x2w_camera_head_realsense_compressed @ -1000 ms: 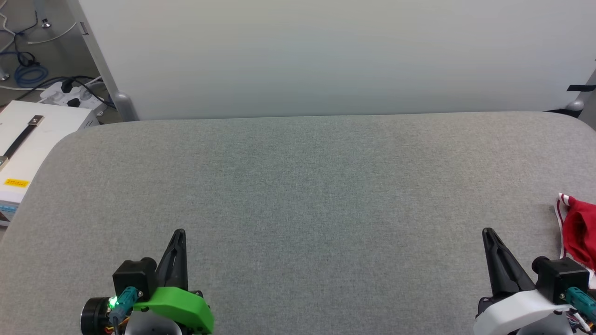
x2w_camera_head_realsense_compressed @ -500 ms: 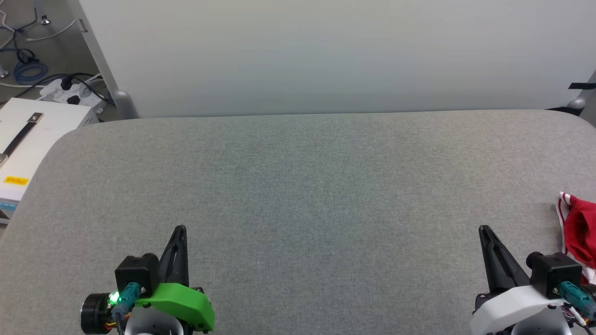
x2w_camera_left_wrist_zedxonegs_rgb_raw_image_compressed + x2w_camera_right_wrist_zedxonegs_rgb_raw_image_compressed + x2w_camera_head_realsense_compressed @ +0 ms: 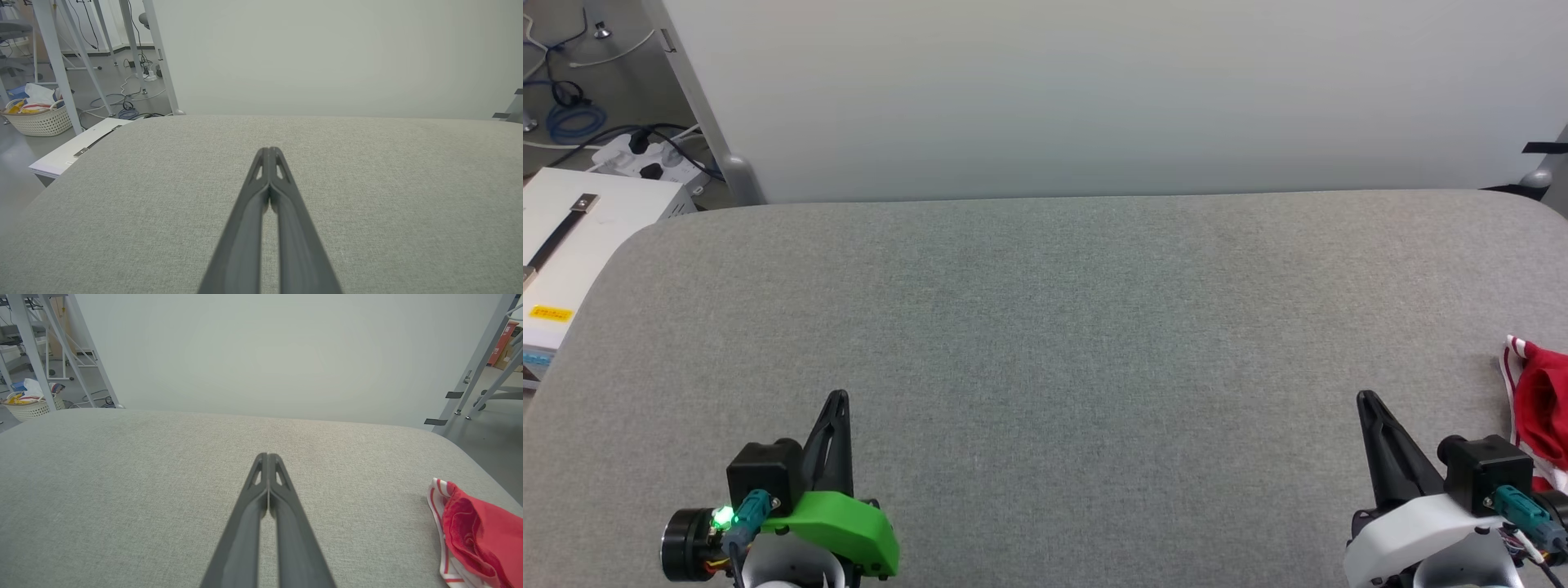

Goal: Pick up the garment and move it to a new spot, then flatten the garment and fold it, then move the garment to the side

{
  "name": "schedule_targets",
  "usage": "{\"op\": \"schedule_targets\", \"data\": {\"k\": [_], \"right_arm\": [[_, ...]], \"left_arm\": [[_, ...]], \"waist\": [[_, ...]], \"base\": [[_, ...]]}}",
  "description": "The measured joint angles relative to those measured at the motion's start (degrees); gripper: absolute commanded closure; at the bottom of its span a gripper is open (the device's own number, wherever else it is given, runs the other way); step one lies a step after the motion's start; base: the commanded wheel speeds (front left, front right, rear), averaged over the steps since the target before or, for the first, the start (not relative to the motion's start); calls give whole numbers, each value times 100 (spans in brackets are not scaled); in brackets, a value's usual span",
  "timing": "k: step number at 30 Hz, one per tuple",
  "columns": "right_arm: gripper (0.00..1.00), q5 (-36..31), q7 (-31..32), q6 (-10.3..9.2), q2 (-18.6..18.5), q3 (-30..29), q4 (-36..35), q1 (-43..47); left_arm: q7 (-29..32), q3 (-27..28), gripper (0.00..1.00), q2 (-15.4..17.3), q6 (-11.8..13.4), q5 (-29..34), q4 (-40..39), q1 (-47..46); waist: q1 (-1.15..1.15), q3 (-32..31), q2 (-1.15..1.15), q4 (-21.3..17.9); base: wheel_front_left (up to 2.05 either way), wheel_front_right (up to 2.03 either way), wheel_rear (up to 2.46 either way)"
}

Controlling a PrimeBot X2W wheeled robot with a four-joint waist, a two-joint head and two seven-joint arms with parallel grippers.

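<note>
Red garment (image 3: 1539, 404), striped white trim: bunched at grey table's (image 3: 1045, 327) right edge, just beside right gripper (image 3: 1365, 399). Left gripper (image 3: 836, 398), right gripper: fingers pinched together, empty, held level well above table at near edge.

- The left gripper (image 3: 269, 152) reaches up from the middle of the bottom edge, its two dark fingers pressed together at the tips and gripping nothing.
- Beneath and around it spreads the table (image 3: 388, 183), covered in grey cloth, with a rounded far left corner.
- A pale panel (image 3: 327, 57) stands upright along the table's far edge.
- Off the table's left edge sits a white box (image 3: 73, 153) with a dark strap (image 3: 96, 141) across its top.
- Further left, a white basket (image 3: 39, 120) holding mixed items stands on the floor (image 3: 16, 155) between slanted metal legs (image 3: 57, 61).
- Cables (image 3: 126, 110) lie on the floor near the far left corner.
- A grey post (image 3: 515, 108) with black tape shows past the far right corner.
</note>
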Motion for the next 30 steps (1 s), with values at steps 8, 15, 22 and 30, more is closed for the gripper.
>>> {"op": "schedule_targets", "data": {"k": [8, 15, 22, 30], "right_arm": [[100, -71, 18, 0, 8, 13, 81, -99], [100, -148, 24, 0, 9, 21, 148, -130], [100, -203, 41, 0, 12, 31, 201, -215], [100, -255, 65, 0, 14, 41, 269, -260]], "left_arm": [[103, 130, 100, -114, -70, 226, -76, -1], [193, 200, 100, -171, -99, 346, -110, -2], [253, 298, 100, -250, -149, 500, -154, -3], [354, 375, 100, -327, -207, 654, -226, -4]], "waist": [[0, 24, 0, 4], [0, 41, 0, 7], [0, 58, 0, 10], [0, 77, 0, 13]], "base": [[0, 0, 0], [0, 0, 0], [0, 0, 0], [0, 0, 0]]}}
